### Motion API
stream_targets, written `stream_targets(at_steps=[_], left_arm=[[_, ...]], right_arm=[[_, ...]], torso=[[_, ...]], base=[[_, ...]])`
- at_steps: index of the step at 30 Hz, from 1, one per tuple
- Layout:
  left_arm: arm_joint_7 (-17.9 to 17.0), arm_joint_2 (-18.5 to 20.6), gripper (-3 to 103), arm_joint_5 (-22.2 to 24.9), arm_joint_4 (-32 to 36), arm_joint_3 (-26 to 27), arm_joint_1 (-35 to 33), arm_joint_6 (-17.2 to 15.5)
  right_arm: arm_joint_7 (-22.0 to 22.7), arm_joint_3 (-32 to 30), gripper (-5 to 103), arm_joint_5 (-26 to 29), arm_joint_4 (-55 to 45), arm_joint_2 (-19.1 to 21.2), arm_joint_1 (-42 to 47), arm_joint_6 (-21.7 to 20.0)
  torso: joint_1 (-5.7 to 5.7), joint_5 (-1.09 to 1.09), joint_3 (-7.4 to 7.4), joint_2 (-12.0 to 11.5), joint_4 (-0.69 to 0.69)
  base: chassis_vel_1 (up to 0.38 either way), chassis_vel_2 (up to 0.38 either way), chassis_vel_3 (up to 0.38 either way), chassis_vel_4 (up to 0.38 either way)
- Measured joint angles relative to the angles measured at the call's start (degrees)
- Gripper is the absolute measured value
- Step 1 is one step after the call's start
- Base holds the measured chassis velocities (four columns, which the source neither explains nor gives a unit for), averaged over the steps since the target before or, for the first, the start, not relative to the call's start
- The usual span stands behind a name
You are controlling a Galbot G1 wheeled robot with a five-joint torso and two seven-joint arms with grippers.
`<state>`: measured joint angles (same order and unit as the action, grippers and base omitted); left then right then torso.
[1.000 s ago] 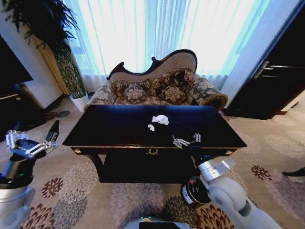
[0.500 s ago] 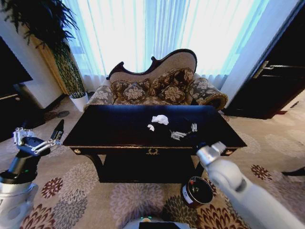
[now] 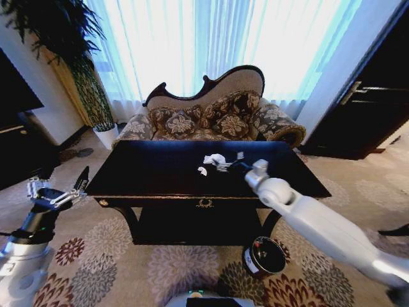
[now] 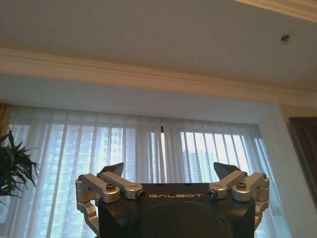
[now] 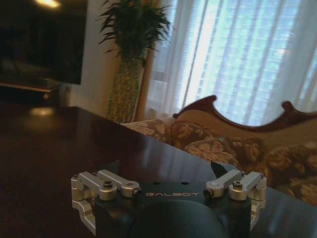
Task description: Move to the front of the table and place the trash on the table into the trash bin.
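Left gripper (image 3: 61, 192) waits spread apart beside the large dark glossy wooden table (image 3: 160, 173), long axis running left-right. Small white crumpled paper balls (image 3: 214, 160) lie near its centre. Right gripper (image 3: 233, 161) hovers unclenched just beside them. Small dark cylindrical trash bin (image 3: 264, 256) stands before the table's right front.

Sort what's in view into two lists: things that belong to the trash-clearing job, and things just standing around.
Part of the job:
- table
- larger paper ball
- small paper ball
- trash bin on the carpet by the table's front right
- right tool, open, over the table by the paper
- left tool, open, off the table's left end

Just around:
- sofa
- potted plant
- curtains
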<state>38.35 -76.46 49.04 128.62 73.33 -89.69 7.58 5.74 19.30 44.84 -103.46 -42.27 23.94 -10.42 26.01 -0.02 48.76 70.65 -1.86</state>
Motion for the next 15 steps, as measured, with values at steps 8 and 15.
stream_targets(at_steps=[8, 15], left_arm=[[0.12, 0.15, 100, 0.01, -1.66, 0.08, 0.46, 0.37], [0.13, 0.17, 100, 0.06, -1.76, -0.13, 0.63, 0.38]], right_arm=[[-1.06, 6.23, 100, -4.18, 6.76, -4.54, -9.16, -0.07], [-1.94, 9.15, 100, 0.32, 11.09, -4.67, -12.00, -3.31]], torso=[[0.00, -0.01, 0.00, 0.00, 0.01], [0.00, 0.02, 0.00, 0.00, -0.01]], base=[[0.000, 0.000, 0.000, 0.000], [0.000, 0.000, 0.000, 0.000]])
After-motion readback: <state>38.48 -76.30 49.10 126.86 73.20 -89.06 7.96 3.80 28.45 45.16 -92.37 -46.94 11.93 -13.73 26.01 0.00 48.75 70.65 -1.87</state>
